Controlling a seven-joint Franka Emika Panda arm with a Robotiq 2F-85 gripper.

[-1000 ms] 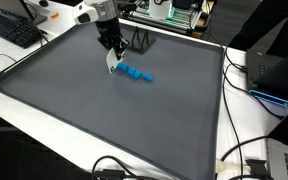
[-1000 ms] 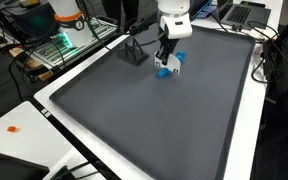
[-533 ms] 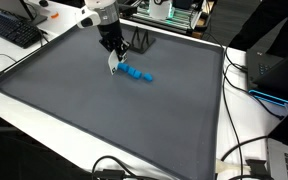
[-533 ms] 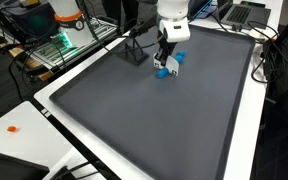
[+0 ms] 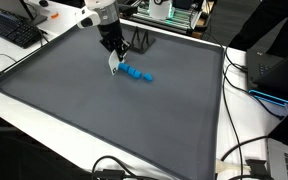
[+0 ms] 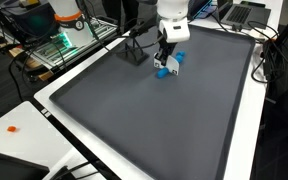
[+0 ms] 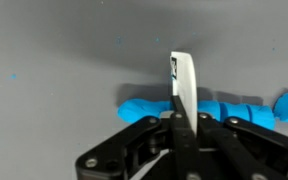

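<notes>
My gripper (image 5: 112, 52) is shut on a thin white blade-like piece (image 7: 184, 85) that points down at the grey mat (image 5: 94, 110). In the wrist view the jaws (image 7: 182, 122) pinch the white piece edge-on. A long blue lumpy roll (image 7: 239, 107) lies on the mat right behind it, running to both sides of it. In both exterior views the blue roll (image 5: 137, 73) (image 6: 171, 67) lies just beside the gripper (image 6: 165, 55), with the white tip (image 5: 111, 67) at the roll. I cannot tell whether the tip touches the roll.
A small black stand (image 6: 134, 52) stands on the mat close to the gripper. A keyboard (image 5: 12, 30) and a laptop (image 5: 276, 70) lie off the mat. Cables (image 5: 239, 160) run along the white table edge. A small orange piece (image 6: 12, 128) lies on the white table.
</notes>
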